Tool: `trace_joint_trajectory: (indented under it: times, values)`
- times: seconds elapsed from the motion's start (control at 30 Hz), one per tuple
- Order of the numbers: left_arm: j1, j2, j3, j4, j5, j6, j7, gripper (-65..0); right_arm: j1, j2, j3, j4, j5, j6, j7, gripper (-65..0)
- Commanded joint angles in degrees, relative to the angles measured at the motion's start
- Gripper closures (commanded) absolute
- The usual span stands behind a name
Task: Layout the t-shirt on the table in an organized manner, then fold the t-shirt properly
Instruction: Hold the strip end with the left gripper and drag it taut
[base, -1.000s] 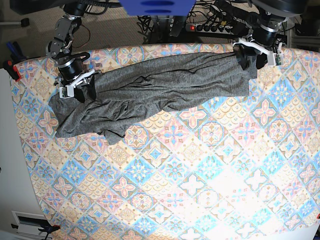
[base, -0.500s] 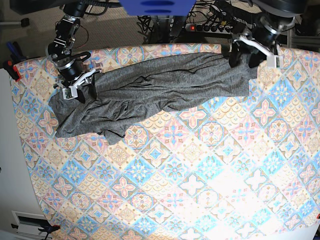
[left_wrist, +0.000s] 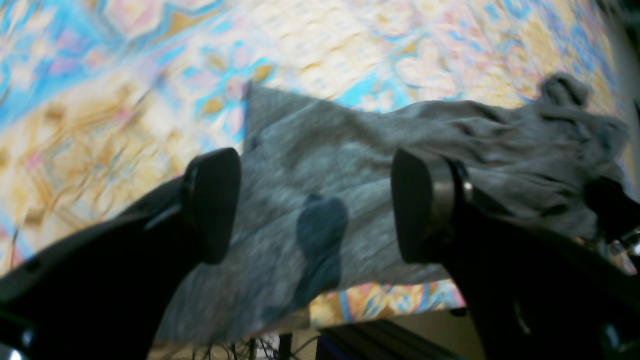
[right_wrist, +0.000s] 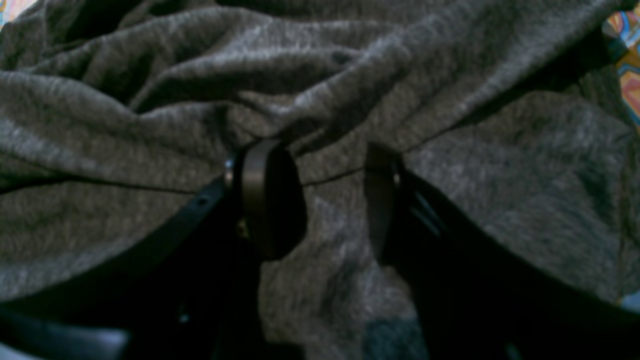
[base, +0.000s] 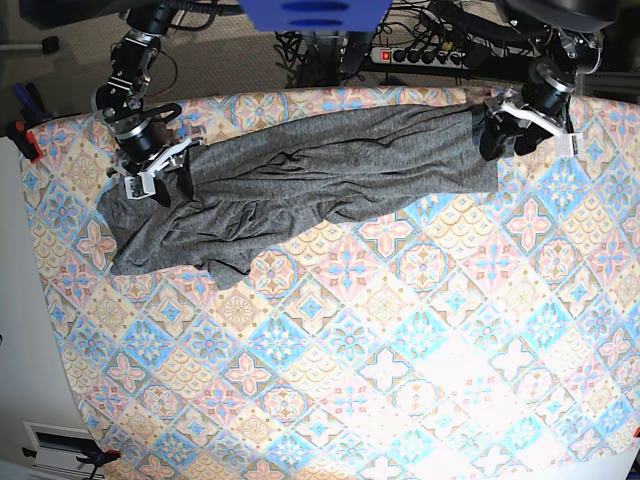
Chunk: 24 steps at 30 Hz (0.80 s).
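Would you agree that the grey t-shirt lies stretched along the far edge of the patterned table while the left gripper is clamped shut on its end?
Not quite. The t-shirt does lie along the far edge of the table, but the left gripper is open: the left wrist view shows its jaws spread wide above the cloth, gripping nothing.

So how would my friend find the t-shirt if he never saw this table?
Look for the wide table covered in a pastel pink, blue and beige diamond-tile cloth. Along its far edge lies a long, rumpled charcoal-grey knit t-shirt, stretching nearly side to side. It is the only plain, dark, wrinkly thing on that colourful pattern.
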Motion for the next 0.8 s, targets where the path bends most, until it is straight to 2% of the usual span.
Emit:
trace_joint_trajectory:
  times: [0.0, 0.3, 0.4, 0.53, 0.6, 0.77]
  values:
    - [-0.4, -1.7, 0.0, 0.1, -1.2, -0.3, -0.8, -44.5, -0.2, 0.6, 0.2, 0.0, -2.8, -0.8, -3.3, -26.1]
    - [-6.7, -6.9, 0.2, -12.9, 4.5, -0.3, -0.8, -44.2, -0.3, 0.6, 0.4, 0.0, -2.9, -0.8, -3.3, -26.1]
    - [-7.5, -7.2, 5.1, -13.5, 6.5, -0.3, -0.8, -44.2, -0.3, 0.6, 0.4, 0.0, -2.9, -0.8, -3.3, -26.1]
    - [-7.4, -6.9, 13.4, -13.5, 7.2, -0.3, -0.8, -44.1, -0.3, 0.6, 0.2, 0.1, -2.9, -0.8, -3.3, -26.1]
    - [-7.2, -5.6, 16.9, -13.5, 7.2, -0.3, -0.8, -44.0, -0.3, 0.6, 0.2, 0.1, -2.9, -0.8, -3.3, -26.1]
    - [-7.1, -2.5, 20.2, -13.5, 10.4, -0.3, -0.8, -44.0, -0.3, 0.6, 0.3, 0.1, -2.9, -0.8, -3.4, -26.1]
